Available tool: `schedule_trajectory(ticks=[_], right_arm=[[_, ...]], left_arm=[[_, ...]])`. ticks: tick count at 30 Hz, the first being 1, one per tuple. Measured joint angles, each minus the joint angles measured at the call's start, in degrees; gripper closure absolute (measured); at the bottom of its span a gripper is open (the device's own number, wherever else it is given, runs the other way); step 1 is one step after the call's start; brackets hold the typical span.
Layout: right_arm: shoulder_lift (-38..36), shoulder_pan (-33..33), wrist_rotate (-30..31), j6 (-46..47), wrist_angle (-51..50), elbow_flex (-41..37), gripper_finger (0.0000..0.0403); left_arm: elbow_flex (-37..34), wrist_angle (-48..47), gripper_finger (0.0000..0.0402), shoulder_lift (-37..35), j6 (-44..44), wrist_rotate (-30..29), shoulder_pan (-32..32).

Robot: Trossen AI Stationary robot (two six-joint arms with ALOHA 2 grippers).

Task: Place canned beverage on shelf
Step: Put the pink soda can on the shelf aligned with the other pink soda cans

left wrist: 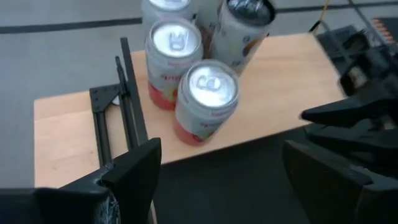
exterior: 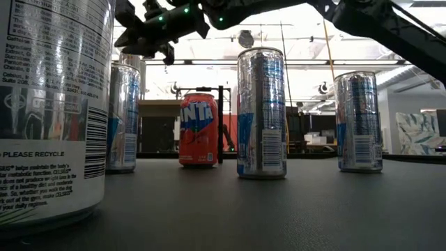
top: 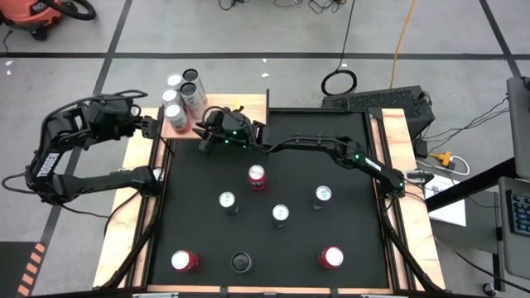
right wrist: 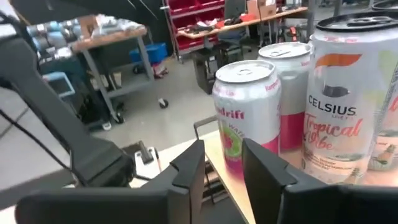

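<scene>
The shelf (top: 217, 116) sits at the far left corner of the tabletop (top: 348, 240), and five cans (top: 184, 95) already stand bunched at its left end, which suggests they are being packed tight to leave board free for more. The right hand (top: 201, 131) reaches across to the shelf's near edge, just beside that cluster; in its wrist view its fingers (right wrist: 189, 171) stand close together with only a narrow gap and nothing between them, so it holds no can, and it looks to be idling next to the stored cans, not gripping. The left hand (top: 151, 126) hovers just off the shelf's left edge with its fingers (left wrist: 134, 171) spread wide and empty, aimed at the same group, probably waiting clear of the other arm. The work left lies on the black tabletop: a red can (top: 257, 176) nearest the shelf, three silver cans (top: 280, 214) in the middle, and two more red ones plus a dark-topped can (top: 241, 262) along the near edge, all upright and well apart, so each can be approached without knocking a neighbour. My guess is the red can is the easiest next pick.
</scene>
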Motion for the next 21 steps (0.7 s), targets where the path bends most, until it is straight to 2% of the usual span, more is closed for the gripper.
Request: schedule_trajectory(ticks=[4, 7, 11, 18, 21], right_arm=[[-0.2, -0.1, -0.2, -0.5, -3.6, 0.0, 0.0329], [-1.0, -0.2, -1.6, -2.9, -5.9, -0.1, 0.0337], [-4.7, 0.5, -2.0, -5.0, -11.1, 0.0, 0.035], [-11.3, 0.9, -1.7, -8.2, -27.8, 0.0, 0.0372], [-14.5, 0.9, -1.7, -9.5, -32.1, 0.0, 0.038]], left_arm=[[-6.1, 4.4, 0.0075, -1.6, 2.6, 3.4, 0.0], [-10.9, 13.3, 0.0086, -3.8, 5.8, 7.3, 0.0], [-16.2, 23.3, 0.0127, -7.0, 8.6, 10.4, -0.3], [-21.3, 27.0, 0.0203, -11.0, 10.6, 12.8, -0.3], [-23.8, 31.8, 0.023, -11.0, 15.9, 17.2, -0.4]])
